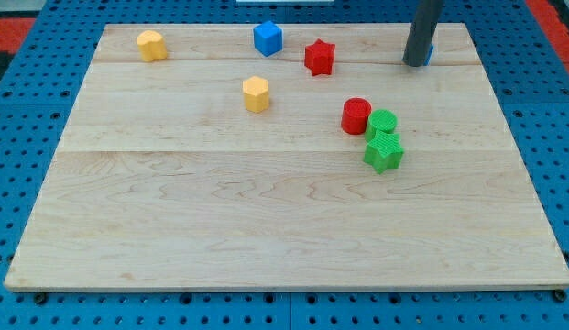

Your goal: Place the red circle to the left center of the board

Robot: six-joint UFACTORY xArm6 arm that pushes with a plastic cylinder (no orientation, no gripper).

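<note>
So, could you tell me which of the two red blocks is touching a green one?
The red circle: it sits against the green circle at its right. The red star stands alone, nearer the view's top.

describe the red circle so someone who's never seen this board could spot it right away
Start at the wooden board and look right of its centre, where three blocks cluster. The red circle is the leftmost of them, a short round cylinder touching the green circle, with a green star just below. It is the only red one there; the red star sits apart, nearer the view's top, and is pointed.
</note>
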